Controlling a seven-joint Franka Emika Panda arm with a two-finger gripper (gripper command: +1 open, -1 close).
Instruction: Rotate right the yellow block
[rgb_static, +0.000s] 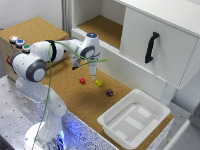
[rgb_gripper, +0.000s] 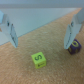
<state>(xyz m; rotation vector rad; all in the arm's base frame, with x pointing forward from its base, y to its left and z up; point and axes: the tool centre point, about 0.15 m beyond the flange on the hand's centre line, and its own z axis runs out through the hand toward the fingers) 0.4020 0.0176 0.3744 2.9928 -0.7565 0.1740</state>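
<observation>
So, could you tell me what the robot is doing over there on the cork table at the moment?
The Panda arm holds its gripper open above the yellow block, which sits on the cork tabletop and has not been grasped. In the wrist view the block lies between the two fingers and touches neither. A red block and a dark purplish block sit on either side of it, and a white tray stands at the table's end.
</observation>
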